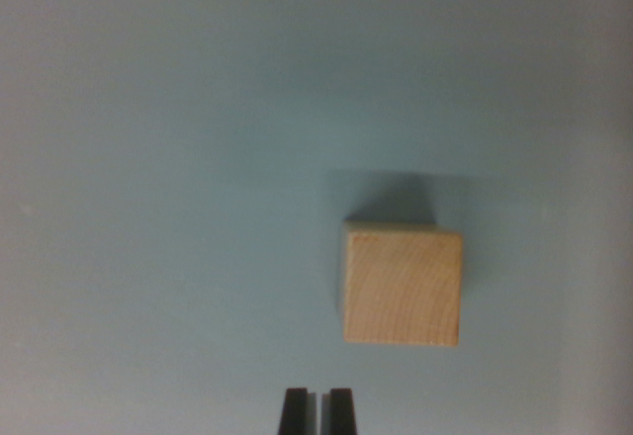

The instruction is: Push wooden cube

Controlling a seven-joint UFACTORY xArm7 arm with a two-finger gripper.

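Wrist view: wooden cube [403, 288] square-on, no long axis, apart from the hand [317, 410], fingers nearly pressed together.

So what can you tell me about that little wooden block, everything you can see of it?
The wooden cube is pale, light-tan wood with faint curved grain lines across its top face. Its edges look sharp and square, and it sits flat on a plain blue-grey surface, casting a soft shadow toward the top of the wrist view. Nothing touches it. The gripper, two dark fingertips close together, sits below it and slightly toward the wrist view's left, clear of the block.
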